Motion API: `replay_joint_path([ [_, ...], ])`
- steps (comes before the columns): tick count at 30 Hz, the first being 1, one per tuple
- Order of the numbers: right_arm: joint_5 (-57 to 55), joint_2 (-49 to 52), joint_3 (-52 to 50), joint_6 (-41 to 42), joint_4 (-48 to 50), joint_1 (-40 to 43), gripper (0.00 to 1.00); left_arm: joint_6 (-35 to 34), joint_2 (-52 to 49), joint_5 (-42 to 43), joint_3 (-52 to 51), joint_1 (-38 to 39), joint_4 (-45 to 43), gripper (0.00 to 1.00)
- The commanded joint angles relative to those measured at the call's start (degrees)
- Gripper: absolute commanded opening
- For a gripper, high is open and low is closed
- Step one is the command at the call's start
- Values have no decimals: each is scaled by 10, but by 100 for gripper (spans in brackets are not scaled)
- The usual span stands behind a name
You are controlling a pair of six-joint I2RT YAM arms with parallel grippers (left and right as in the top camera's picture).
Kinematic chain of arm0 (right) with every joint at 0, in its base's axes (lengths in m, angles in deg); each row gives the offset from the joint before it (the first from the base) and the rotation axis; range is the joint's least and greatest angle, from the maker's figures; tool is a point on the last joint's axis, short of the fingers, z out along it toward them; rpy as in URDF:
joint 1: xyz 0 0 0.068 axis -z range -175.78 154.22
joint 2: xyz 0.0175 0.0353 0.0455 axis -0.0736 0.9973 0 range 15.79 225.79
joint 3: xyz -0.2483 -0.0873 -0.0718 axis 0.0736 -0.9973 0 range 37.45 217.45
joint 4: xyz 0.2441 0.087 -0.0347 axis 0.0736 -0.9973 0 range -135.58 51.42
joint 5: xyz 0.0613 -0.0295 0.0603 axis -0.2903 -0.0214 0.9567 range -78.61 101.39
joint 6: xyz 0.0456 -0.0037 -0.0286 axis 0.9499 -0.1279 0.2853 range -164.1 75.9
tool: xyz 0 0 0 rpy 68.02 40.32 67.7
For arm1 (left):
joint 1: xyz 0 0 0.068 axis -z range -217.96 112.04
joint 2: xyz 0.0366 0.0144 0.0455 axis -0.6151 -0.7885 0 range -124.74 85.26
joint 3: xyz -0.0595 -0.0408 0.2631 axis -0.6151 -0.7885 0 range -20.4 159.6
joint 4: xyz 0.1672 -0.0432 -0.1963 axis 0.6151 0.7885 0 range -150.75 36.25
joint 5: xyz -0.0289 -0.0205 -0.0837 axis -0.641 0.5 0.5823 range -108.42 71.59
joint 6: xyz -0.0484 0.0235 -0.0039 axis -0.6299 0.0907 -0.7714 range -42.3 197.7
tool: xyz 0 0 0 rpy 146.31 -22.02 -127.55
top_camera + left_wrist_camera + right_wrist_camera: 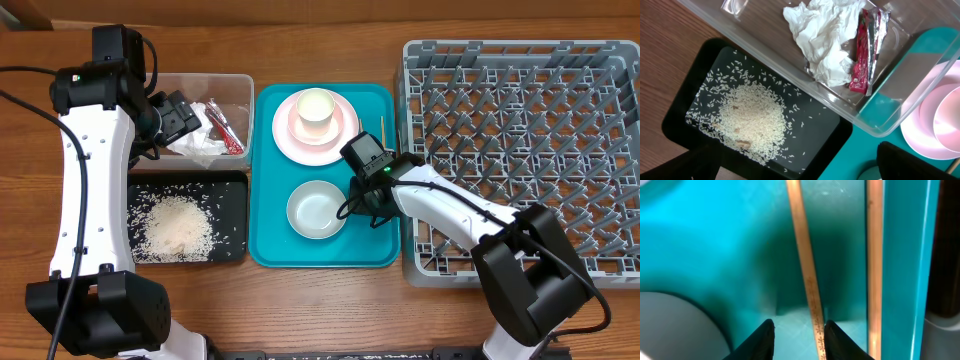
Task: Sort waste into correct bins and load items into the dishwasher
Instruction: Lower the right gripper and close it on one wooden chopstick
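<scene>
Right wrist: chopstick (pixel 802 255) lies between the parted tool (pixel 797 332) tips.

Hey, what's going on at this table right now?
Two robot arms are clearing up. The right claw hangs over the teal tray, slightly open, straddling one chopstick, a second chopstick alongside. The left claw hovers open over the clear tub, which holds the tissue and red wrapper. Rice sits in the black tray. The dish rack looks empty.
</scene>
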State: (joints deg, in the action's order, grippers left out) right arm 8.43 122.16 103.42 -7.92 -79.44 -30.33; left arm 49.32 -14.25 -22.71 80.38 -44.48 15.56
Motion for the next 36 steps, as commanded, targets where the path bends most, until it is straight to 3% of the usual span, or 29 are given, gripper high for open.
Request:
replay_joint_path([
  [1, 3, -2, 0, -22, 4, 1, 36, 1, 2, -2, 13, -2, 0, 100],
  [36, -34, 10, 0, -95, 73, 1, 42, 1, 2, -2, 13, -2, 0, 100],
])
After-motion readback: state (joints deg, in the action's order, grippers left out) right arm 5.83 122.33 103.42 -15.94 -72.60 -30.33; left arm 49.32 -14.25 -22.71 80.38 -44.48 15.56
